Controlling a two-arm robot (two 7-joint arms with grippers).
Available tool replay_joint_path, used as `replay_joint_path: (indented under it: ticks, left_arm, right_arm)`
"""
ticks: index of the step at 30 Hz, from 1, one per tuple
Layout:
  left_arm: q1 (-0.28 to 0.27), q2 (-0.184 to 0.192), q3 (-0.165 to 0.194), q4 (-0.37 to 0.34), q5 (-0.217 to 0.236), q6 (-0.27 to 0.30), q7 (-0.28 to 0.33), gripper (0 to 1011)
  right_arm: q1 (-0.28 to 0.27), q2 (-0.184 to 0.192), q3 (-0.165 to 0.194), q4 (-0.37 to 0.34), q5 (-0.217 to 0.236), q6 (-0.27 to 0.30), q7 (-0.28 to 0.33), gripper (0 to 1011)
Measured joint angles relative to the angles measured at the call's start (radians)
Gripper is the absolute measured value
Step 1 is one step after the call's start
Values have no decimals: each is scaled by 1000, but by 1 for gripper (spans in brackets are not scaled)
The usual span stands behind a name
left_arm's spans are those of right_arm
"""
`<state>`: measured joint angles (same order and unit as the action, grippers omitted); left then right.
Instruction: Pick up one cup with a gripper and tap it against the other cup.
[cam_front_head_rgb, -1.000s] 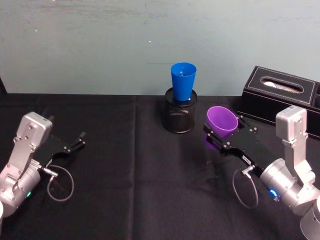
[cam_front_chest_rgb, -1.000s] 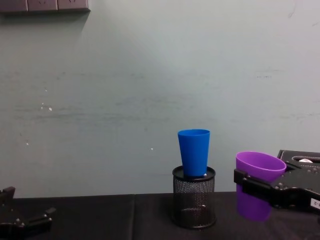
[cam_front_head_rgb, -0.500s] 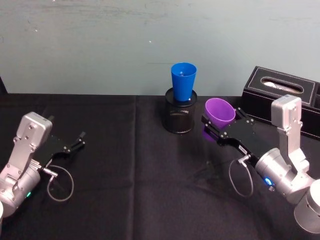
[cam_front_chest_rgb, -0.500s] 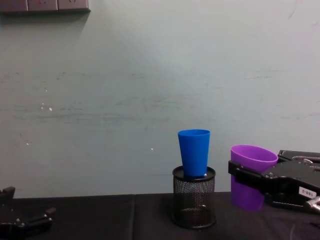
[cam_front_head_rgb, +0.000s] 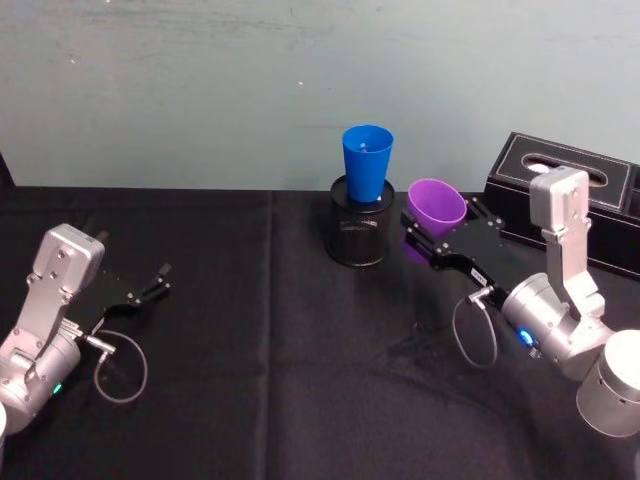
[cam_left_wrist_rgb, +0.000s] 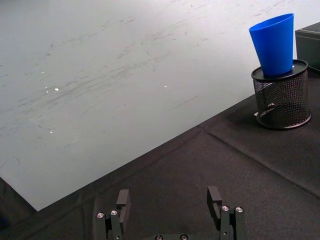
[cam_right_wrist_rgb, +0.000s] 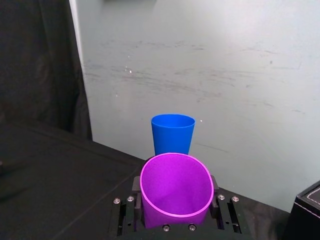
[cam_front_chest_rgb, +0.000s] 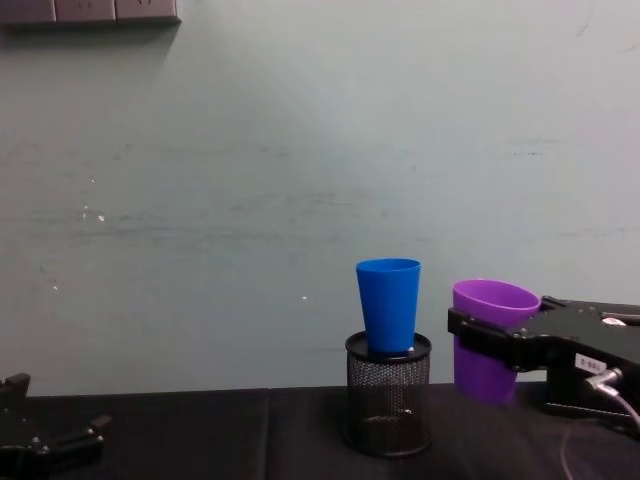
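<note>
The short purple cup (cam_front_head_rgb: 436, 205) hangs above the black tablecloth, held upright and a little tilted, with my right gripper (cam_front_head_rgb: 440, 226) shut on its upper wall. In the chest view the purple cup (cam_front_chest_rgb: 488, 300) sits just right of the tall blue cup (cam_front_chest_rgb: 389, 305), with a narrow gap between them. The blue cup (cam_front_head_rgb: 366, 160) stands on a black mesh holder (cam_front_head_rgb: 358, 235). The right wrist view looks into the purple cup (cam_right_wrist_rgb: 176, 192), with the blue cup (cam_right_wrist_rgb: 172, 132) close behind it. My left gripper (cam_front_head_rgb: 160, 278) rests open at the table's left, and in its own view (cam_left_wrist_rgb: 168, 200) nothing lies between its fingers.
A black tissue box (cam_front_head_rgb: 560, 180) stands at the back right, just behind my right arm. A pale wall runs along the table's far edge. Bare black cloth (cam_front_head_rgb: 260, 330) stretches between the two arms.
My right gripper has carried the purple cup upward and toward the blue cup, narrowing the gap between them. The left arm has not moved.
</note>
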<state>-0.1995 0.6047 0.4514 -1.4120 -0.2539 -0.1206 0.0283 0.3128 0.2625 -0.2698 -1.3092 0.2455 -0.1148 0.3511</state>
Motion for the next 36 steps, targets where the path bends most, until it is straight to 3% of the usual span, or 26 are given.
replay_joint_path:
  ticks: [19, 36]
  left_arm:
    - [0, 0, 0, 0, 0, 0, 0, 1011]
    - [0, 0, 0, 0, 0, 0, 0, 1011]
  right_arm:
    - [121, -40, -19, 126, -26, -13, 9, 739]
    - [194, -65, -34, 216, -41, -35, 25, 738]
